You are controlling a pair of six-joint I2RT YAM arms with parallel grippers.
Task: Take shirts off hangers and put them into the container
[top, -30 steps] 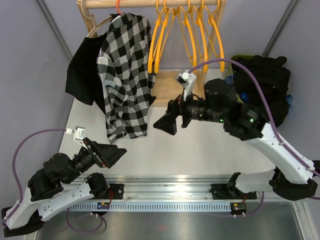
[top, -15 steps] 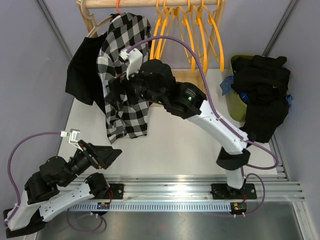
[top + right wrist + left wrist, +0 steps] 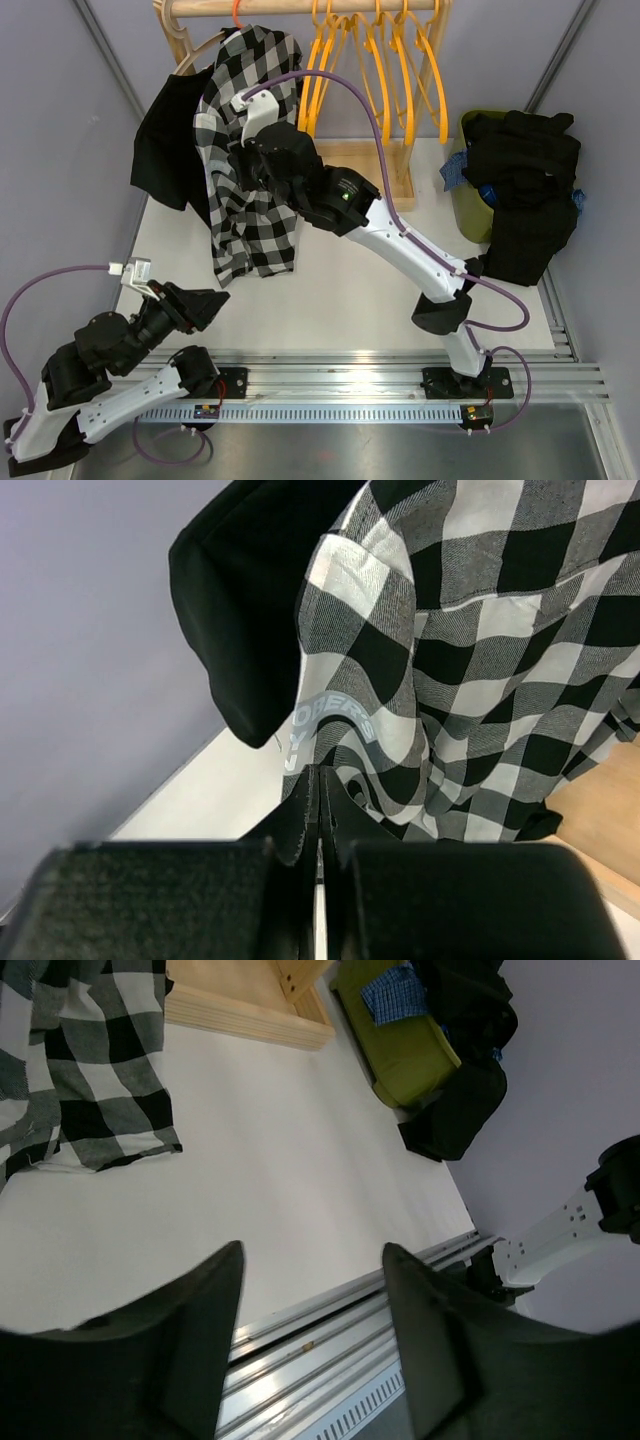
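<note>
While the right gripper (image 3: 320, 780), jaws pressed together, sits at the checked shirt (image 3: 480, 680) hanging lengthwise upper left, the left gripper (image 3: 312, 1260), jaws spread, stands farther off.

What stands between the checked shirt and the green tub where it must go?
The orange hangers and the rack's wooden base lie between the checked shirt and the tub. The right arm also stretches across that path. Black shirts cover most of the tub.

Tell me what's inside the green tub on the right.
Black shirts are heaped in the container, spilling over its rim, with a blue checked cloth at one edge. The pile hides the bottom and anything beneath.
</note>
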